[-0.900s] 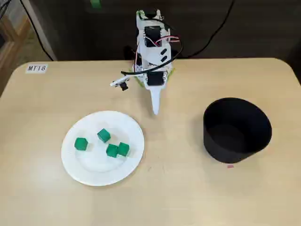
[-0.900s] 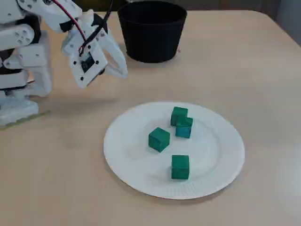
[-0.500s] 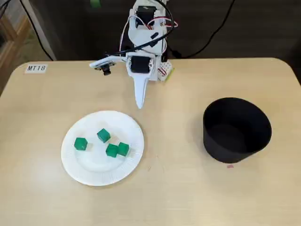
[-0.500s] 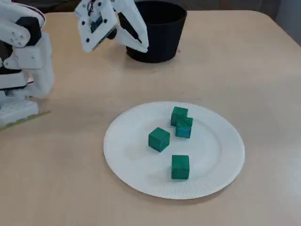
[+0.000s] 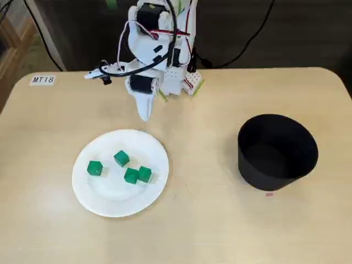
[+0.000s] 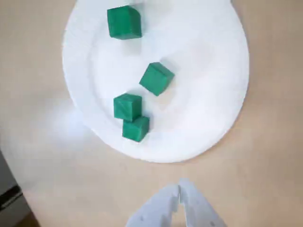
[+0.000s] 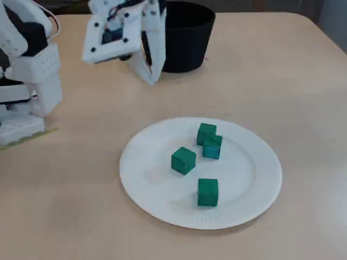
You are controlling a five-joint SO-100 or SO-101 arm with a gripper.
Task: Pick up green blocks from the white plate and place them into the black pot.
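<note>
Several green blocks lie on the white plate (image 5: 110, 193): one apart at the left (image 5: 94, 168), one in the middle (image 5: 121, 159), and two touching (image 5: 137, 175). The wrist view looks down on the plate (image 6: 203, 94) and the same blocks, the touching pair (image 6: 131, 117) nearest my fingers. The black pot (image 5: 276, 151) stands at the right, nothing visible inside it. My white gripper (image 5: 144, 115) hangs above the table just beyond the plate's far edge, shut and with nothing in it. In another fixed view the gripper (image 7: 150, 80) is in front of the pot (image 7: 184, 35).
The arm's base (image 5: 170, 77) stands at the table's far edge, with cables running behind it. A label reading MT18 (image 5: 43, 80) is stuck at the far left corner. A small red mark (image 5: 269, 193) lies by the pot.
The arm has swung from the table's middle toward the plate's side, and the gripper tip has moved left and slightly back. The blocks, plate and pot have not moved.
</note>
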